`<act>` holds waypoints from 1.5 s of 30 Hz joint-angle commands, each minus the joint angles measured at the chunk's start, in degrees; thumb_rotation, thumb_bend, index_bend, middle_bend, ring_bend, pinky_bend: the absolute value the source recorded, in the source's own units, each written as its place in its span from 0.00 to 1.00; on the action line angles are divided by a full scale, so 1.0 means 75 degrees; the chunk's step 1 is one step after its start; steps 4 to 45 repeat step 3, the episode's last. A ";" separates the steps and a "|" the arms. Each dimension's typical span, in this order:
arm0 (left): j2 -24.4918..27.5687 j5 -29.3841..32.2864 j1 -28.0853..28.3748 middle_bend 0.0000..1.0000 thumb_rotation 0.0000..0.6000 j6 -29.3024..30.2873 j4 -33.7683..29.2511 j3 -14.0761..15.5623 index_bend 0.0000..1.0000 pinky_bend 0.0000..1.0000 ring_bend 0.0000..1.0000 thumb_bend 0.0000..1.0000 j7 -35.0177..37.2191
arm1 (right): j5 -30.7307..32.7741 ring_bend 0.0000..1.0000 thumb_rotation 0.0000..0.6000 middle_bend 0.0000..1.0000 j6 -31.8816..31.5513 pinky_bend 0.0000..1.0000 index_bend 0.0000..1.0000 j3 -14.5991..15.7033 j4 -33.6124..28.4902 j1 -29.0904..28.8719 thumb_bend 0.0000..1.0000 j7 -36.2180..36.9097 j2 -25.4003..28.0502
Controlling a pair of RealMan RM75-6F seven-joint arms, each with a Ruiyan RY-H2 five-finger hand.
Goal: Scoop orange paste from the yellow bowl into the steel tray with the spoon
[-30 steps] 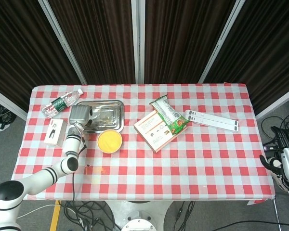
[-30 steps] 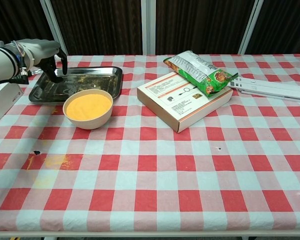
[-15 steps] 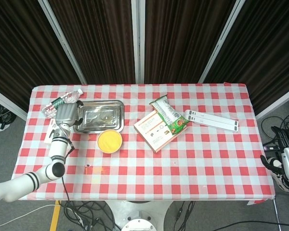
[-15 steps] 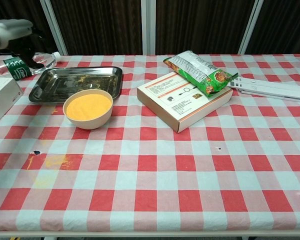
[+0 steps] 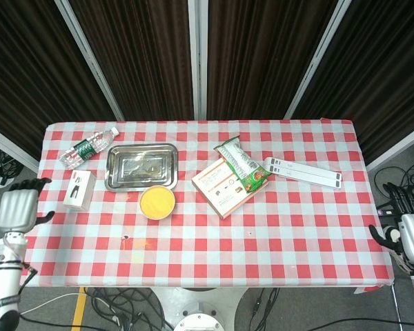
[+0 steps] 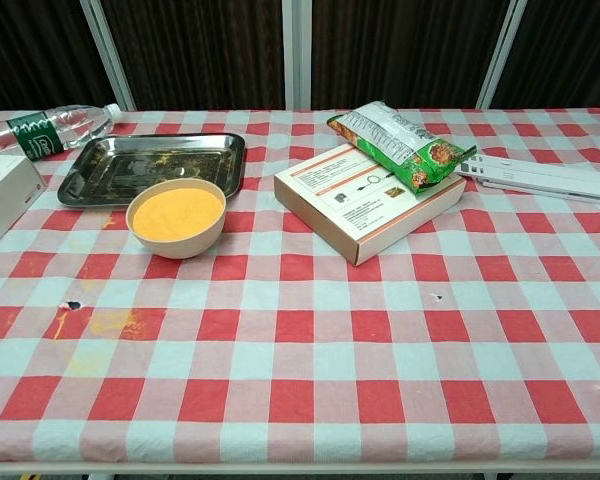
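The yellow bowl (image 6: 176, 216) is sitting near the table's front-left, full of orange paste (image 6: 177, 212), w/ its rim just in front of the steel tray (image 6: 90, 172) and nearly touching it. The tray is lying flat behind it, showing only smears and bits inside. No spoon is showing in either view, so I can't tell where it is.

Both hands are hanging off the table. The left hand (image 5: 17, 209) is moving beyond the left edge, fingers spread, holding nothing. The right hand (image 5: 408, 234) is sitting past the right edge; fingers look nearly straight and open, nothing in them that I can see, but it's too small to say for sure.

Judgement: no scoop is going on at this moment; the step looks like it's just ending, w/ the left arm pulling away. If more scooping is wanted, the next move is calling for finding and gripping a spoon first, then coming in over the bowl from the left side.

Room: the left approach is getting crowded by the white box (image 6: 2, 196) at the left edge and the water bottle (image 6: 52, 127) lying behind it, both near the tray. The front of the bowl is giving open cloth, w/ orange stains (image 6: 98, 325) on it. To the right, the cardboard box (image 6: 370, 200) w/ the green snack bag (image 6: 402, 144) on top is sitting well apart from the bowl, and the white strip (image 6: 540, 175) is lying farther right.
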State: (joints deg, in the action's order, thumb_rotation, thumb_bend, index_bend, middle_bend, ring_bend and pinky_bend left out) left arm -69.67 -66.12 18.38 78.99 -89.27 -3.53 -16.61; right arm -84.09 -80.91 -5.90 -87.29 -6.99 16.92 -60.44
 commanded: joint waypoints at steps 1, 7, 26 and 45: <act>0.0158 -0.0341 -0.0644 0.41 1.00 0.0751 -0.0233 0.0411 0.32 0.31 0.30 0.21 0.0066 | -0.0105 0.00 1.00 0.04 -0.0011 0.06 0.01 0.0076 -0.0033 -0.0002 0.23 -0.0043 -0.0055; 0.0158 -0.0394 -0.0833 0.41 1.00 0.0997 -0.0348 0.0442 0.32 0.30 0.30 0.21 -0.0019 | -0.0155 0.00 1.00 0.04 -0.0038 0.06 0.01 0.0112 -0.0076 0.0010 0.23 -0.0120 -0.0081; 0.0158 -0.0394 -0.0833 0.41 1.00 0.0997 -0.0348 0.0442 0.32 0.30 0.30 0.21 -0.0019 | -0.0155 0.00 1.00 0.04 -0.0038 0.06 0.01 0.0112 -0.0076 0.0010 0.23 -0.0120 -0.0081; 0.0158 -0.0394 -0.0833 0.41 1.00 0.0997 -0.0348 0.0442 0.32 0.30 0.30 0.21 -0.0019 | -0.0155 0.00 1.00 0.04 -0.0038 0.06 0.01 0.0112 -0.0076 0.0010 0.23 -0.0120 -0.0081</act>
